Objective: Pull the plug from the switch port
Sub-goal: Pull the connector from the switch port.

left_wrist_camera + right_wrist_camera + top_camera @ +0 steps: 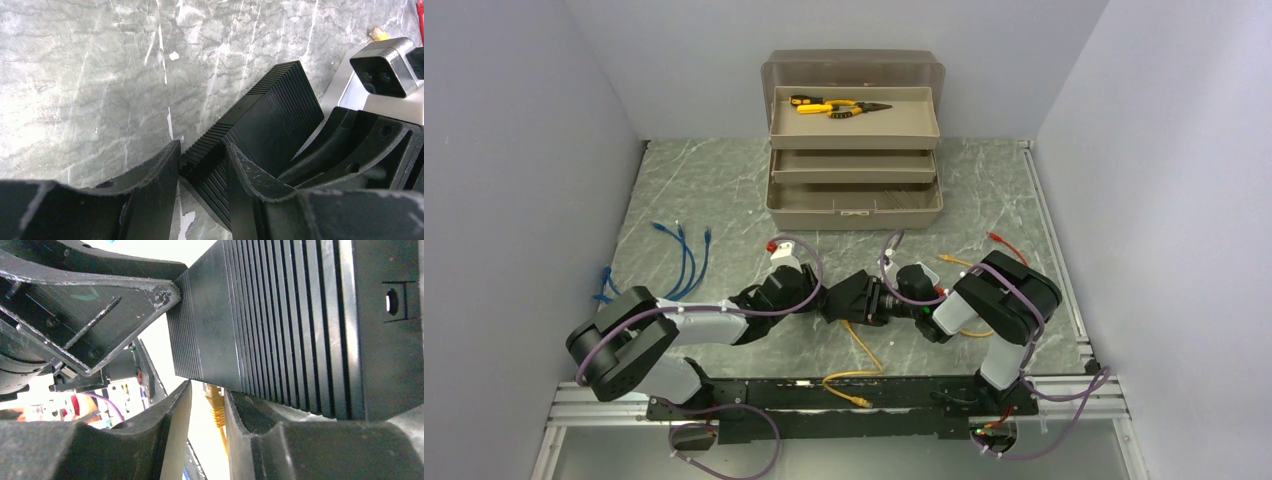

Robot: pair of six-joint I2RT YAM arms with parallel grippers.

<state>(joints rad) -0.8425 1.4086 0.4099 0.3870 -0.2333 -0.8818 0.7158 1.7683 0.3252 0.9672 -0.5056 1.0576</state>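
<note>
The switch [848,293], a black ribbed box, is between my two grippers. My left gripper [816,297] is part open at its left end; in the left wrist view the switch's [272,117] corner is between the fingers. My right gripper [880,301] is at the switch's right end. In the right wrist view the yellow plug [215,402] sits in a port on the switch's [280,315] lower edge, between my right gripper's [207,392] jaws. It lies against one finger, with a gap to the other. Its yellow cable [862,352] hangs toward the front rail.
An open beige toolbox [854,190] with yellow-handled pliers [839,106] stands at the back. Blue cables [681,255] lie at the left, red [1004,242] and orange [957,262] cables at the right. A black rail [904,392] runs along the near edge.
</note>
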